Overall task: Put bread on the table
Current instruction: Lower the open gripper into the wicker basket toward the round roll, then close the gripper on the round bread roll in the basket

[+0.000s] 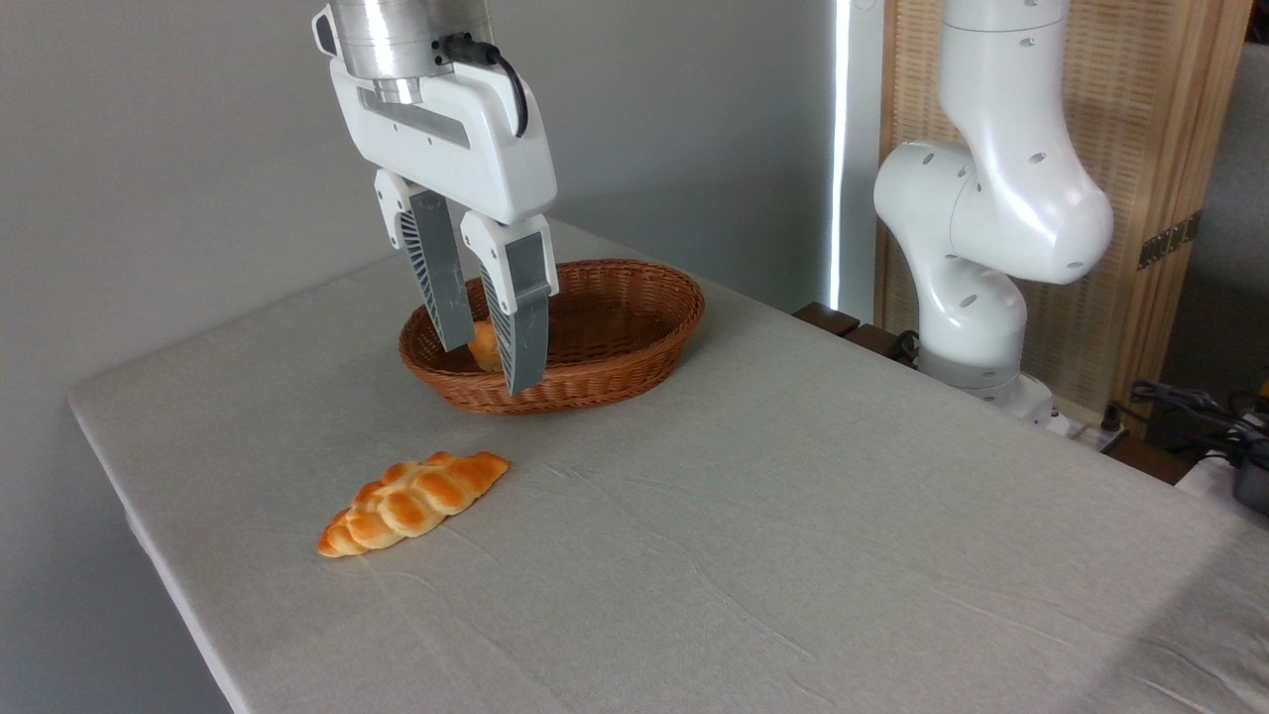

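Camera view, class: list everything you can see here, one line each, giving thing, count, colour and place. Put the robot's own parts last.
bread: one, golden-orange, inside the basket at its left end, mostly hidden behind the gripper fingers
basket: one, brown wicker, oval, on the table towards the back
braided loaf: one, golden-orange, lying on the cloth in front of the basket, left of centre
table: one, light grey-beige cloth, filling most of the view
wooden screen: one, pale wood, back right
cables: several, dark, far right beyond the table edge
robot arm: one, white, back right
gripper: one, white with grey fingers, open, above the basket's left end
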Controlling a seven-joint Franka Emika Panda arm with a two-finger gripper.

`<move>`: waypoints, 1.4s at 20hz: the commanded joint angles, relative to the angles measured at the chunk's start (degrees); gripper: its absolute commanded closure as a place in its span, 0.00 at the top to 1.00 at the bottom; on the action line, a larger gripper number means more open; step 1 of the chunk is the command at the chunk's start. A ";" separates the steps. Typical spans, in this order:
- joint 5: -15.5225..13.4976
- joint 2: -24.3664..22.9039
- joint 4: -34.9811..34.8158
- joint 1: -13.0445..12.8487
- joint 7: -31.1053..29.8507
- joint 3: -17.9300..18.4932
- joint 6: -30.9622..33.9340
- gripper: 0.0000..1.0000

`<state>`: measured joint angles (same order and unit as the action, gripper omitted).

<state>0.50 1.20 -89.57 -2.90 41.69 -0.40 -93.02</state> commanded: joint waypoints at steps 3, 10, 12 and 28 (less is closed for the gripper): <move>-0.94 0.03 0.36 -0.27 0.76 0.22 1.26 1.00; -0.94 0.03 0.27 -0.27 0.67 0.05 1.17 1.00; -1.29 0.03 -0.60 -0.62 0.41 -1.18 0.99 1.00; -10.43 -7.00 -17.03 -12.04 -0.82 -8.29 -2.87 1.00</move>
<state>-7.22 -3.31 -101.90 -13.81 41.29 -6.75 -93.99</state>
